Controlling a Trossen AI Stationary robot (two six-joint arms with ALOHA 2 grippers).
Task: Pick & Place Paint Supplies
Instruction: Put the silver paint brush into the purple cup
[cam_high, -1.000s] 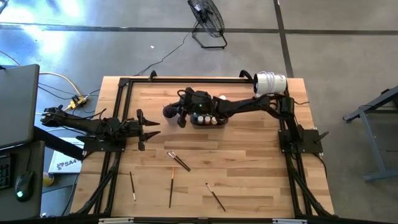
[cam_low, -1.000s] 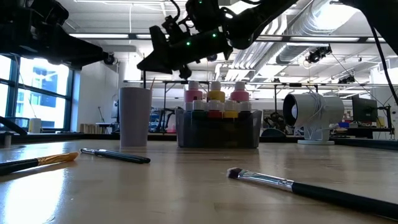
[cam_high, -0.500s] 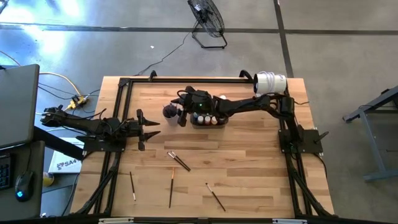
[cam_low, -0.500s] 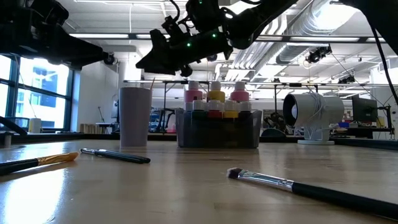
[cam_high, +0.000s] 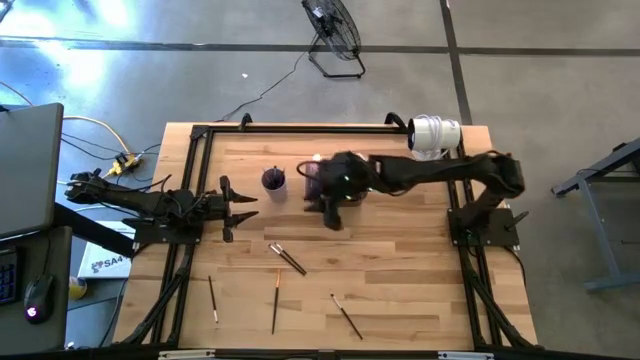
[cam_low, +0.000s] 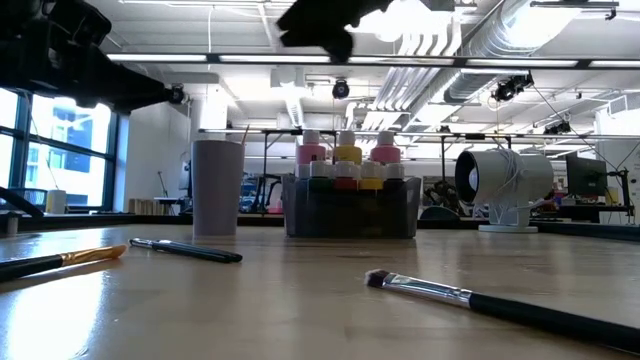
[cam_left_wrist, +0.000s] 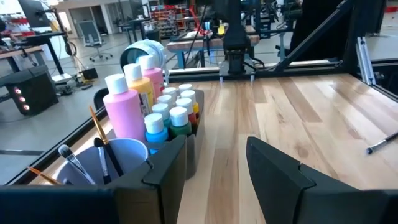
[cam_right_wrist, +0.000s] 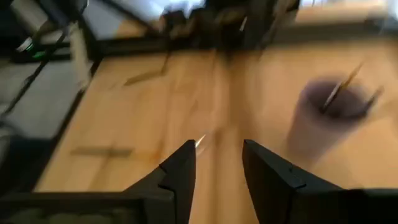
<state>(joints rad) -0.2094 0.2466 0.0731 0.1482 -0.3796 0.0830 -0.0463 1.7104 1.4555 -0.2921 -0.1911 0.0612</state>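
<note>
Risk, near edge: five paintbrushes (cam_high: 275, 300) lie loose on the table (cam_high: 400, 260) toward its near edge, two of them side by side, the other three apart; thin and low, any of them could roll or skid out of a pinch that lands off its handle.
Risk, middle: right gripper (cam_high: 331, 217) hangs in mid-table with fingers apart and nothing between them; its wrist view is smeared by motion, so a descent at this speed could miss a brush or knock it aside.
Risk, far side: purple cup (cam_high: 274, 180), already holding brushes, stands just beside the tray (cam_low: 350, 208) of paint bottles (cam_left_wrist: 158, 106); a careless pass of the arm could tip the cup.
Left gripper (cam_high: 236, 207): waits near the left edge, fingers spread, empty.
Change: a second ago the right gripper was over the cup beside the tray on the far side; it has since swung nearer, toward the table's middle. Brushes, cup, tray and left arm have not moved.
</note>
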